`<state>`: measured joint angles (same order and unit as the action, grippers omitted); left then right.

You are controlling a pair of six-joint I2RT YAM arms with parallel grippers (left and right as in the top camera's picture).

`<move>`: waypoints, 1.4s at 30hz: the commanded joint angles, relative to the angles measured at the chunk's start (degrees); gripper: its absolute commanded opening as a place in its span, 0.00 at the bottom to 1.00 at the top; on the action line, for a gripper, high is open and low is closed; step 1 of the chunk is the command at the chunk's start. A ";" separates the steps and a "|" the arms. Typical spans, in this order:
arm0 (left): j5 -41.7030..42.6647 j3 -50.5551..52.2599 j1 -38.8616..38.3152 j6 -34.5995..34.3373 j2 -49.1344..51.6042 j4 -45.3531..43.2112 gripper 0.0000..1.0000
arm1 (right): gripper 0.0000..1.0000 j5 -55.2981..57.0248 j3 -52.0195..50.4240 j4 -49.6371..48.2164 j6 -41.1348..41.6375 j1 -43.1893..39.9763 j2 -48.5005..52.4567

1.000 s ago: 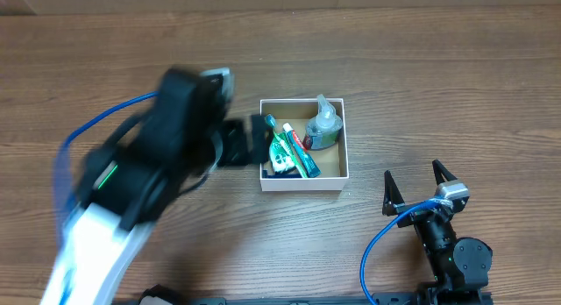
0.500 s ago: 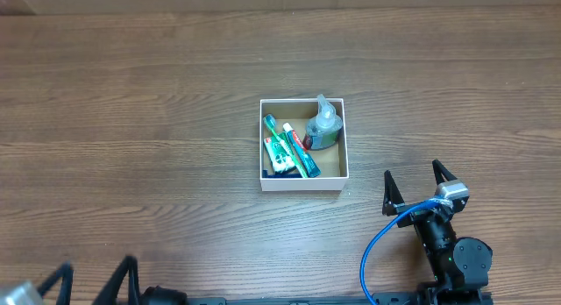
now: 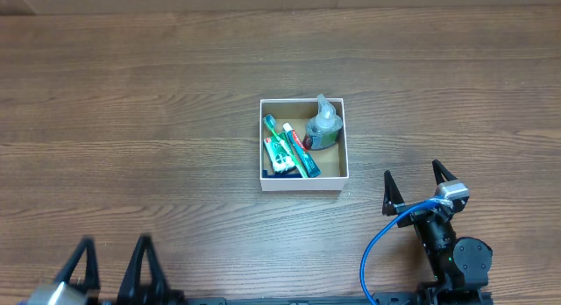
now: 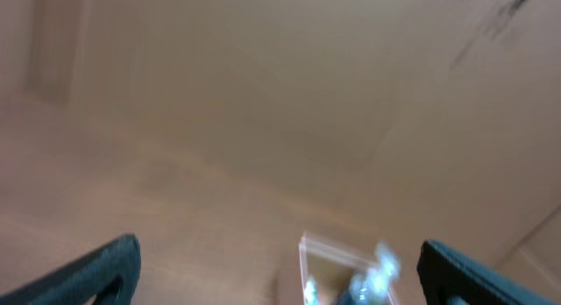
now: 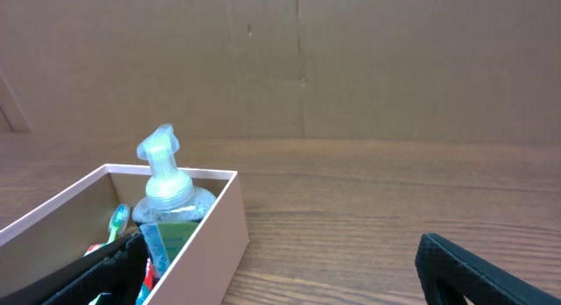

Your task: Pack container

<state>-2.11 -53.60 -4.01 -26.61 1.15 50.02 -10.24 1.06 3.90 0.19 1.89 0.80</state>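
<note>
The container (image 3: pixel 302 185), a shallow square white box with a brown inside, sits mid-table. In it lie a green toothbrush (image 3: pixel 285 143), a toothpaste tube (image 3: pixel 300 149), a small green-and-white carton (image 3: pixel 279 153) and a clear pump bottle (image 3: pixel 323 125). My left gripper (image 3: pixel 114 261) is open and empty at the near left edge, far from the box. My right gripper (image 3: pixel 414 184) is open and empty, near right of the box. The right wrist view shows the box wall (image 5: pixel 206 239) and the bottle (image 5: pixel 166 200). The left wrist view is blurred, with the box (image 4: pixel 337 270) far ahead.
A brown cardboard wall (image 5: pixel 351 60) stands behind the wooden table. A blue cable (image 3: pixel 377 244) loops by the right arm's base.
The left arm has drawn back from beside the box to the near left edge of the table. The right arm and the box's contents have not moved.
</note>
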 commanded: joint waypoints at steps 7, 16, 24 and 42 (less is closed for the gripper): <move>10.45 34.29 2.56 9.14 -0.92 -37.40 1.00 | 1.00 -0.35 -0.61 -0.31 -0.24 -0.15 -0.57; 5.92 50.60 2.60 9.44 -0.92 -43.04 1.00 | 1.00 -0.35 -0.61 -0.31 -0.24 -0.15 -0.59; 4.92 52.13 2.60 8.83 -0.90 -43.36 1.00 | 1.00 -0.35 -0.61 -0.31 -0.24 -0.15 -0.59; 4.92 52.13 2.60 8.83 -0.90 -43.36 1.00 | 1.00 -0.35 -0.61 -0.31 -0.24 -0.15 -0.59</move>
<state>3.60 -1.96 -2.09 -18.83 0.86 7.01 -10.28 1.06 3.92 0.21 1.91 0.80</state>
